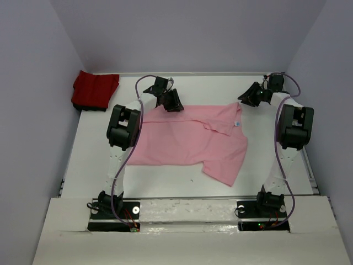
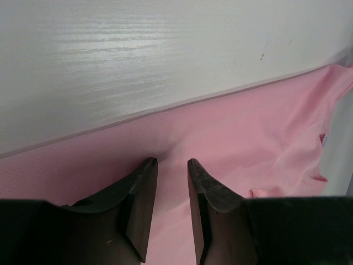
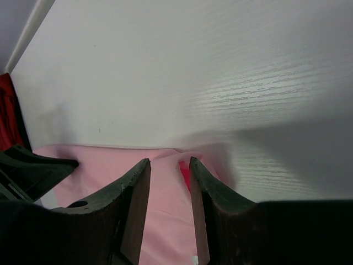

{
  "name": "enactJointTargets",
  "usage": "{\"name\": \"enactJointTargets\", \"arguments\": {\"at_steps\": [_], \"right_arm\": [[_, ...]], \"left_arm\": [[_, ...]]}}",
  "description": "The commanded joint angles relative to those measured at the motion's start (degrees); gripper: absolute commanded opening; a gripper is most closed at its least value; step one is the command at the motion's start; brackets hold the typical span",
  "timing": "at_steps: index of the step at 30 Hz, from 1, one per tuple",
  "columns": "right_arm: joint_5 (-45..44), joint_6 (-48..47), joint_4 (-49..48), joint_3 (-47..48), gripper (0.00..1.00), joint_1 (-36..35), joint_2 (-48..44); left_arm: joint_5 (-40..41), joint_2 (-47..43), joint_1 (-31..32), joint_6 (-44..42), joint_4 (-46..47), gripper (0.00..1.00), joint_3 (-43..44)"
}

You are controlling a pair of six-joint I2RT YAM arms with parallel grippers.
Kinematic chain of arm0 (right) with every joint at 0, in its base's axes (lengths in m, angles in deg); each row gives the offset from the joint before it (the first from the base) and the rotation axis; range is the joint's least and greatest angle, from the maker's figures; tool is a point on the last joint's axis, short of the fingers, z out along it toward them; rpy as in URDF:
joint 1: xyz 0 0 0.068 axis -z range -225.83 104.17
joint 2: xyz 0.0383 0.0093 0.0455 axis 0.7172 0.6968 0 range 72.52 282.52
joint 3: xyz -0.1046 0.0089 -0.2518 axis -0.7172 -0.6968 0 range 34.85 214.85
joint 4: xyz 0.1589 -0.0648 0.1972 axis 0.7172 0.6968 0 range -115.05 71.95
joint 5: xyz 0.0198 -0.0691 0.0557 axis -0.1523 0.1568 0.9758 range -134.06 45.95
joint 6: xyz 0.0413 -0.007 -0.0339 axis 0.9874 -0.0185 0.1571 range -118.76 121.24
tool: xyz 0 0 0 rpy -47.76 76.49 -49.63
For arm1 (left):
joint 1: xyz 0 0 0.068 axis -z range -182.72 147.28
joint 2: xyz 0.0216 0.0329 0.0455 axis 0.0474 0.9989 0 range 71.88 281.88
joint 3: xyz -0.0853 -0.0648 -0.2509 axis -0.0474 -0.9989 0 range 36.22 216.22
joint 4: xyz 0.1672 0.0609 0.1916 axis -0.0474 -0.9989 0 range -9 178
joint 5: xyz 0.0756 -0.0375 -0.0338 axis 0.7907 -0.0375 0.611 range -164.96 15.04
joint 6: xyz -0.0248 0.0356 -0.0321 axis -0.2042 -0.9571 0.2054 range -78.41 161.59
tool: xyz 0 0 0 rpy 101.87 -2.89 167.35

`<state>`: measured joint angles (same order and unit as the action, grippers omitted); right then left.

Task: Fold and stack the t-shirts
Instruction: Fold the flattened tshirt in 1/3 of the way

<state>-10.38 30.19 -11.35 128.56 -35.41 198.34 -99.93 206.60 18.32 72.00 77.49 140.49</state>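
Hanging over the far edge of the pink shirt [image 1: 187, 138]: left gripper [image 2: 172, 161] is sitting at its middle, right gripper [image 3: 170, 160] at its far-right corner. Both pairs of jaws are standing narrowly apart with pink cloth in the gap, possibly pinching it, can't tell. Pink shirt is lying spread on the table [image 1: 94, 165]; red shirt [image 1: 95, 90] is lying folded well off its far-left corner.

Red shirt [image 1: 95, 90] fills far-L corner; near table [image 1: 165, 182] free.
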Motion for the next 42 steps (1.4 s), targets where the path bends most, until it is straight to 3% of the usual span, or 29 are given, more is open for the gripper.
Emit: {"name": "enactJointTargets", "arguments": {"at_steps": [1, 28, 37, 39, 42], "right_arm": [[0.78, -0.12, -0.25, 0.86, 0.41, -0.75, -1.46], [-1.41, -2.05, 0.1, -3.01, 0.4, -3.03, -3.65], [-1.41, -1.53, 0.28, -1.61, 0.05, -3.03, -1.02], [-2.2, -1.53, 0.37, -0.82, 0.0, -3.03, -1.1], [-4.04, -1.79, 1.94, 0.33, 0.0, -3.03, -1.19]], "left_arm": [[0.45, -0.95, 0.06, -1.5, -2.86, 0.42, 1.82], [0.54, 0.64, 0.06, -1.59, -4.44, 0.42, 4.63], [0.71, 0.99, -0.03, -1.94, -5.14, 0.42, 5.24], [0.89, 0.99, 0.06, -2.2, -5.49, 0.42, 5.24], [0.98, 1.16, -0.03, -2.29, -5.67, 0.42, 5.42]]}}
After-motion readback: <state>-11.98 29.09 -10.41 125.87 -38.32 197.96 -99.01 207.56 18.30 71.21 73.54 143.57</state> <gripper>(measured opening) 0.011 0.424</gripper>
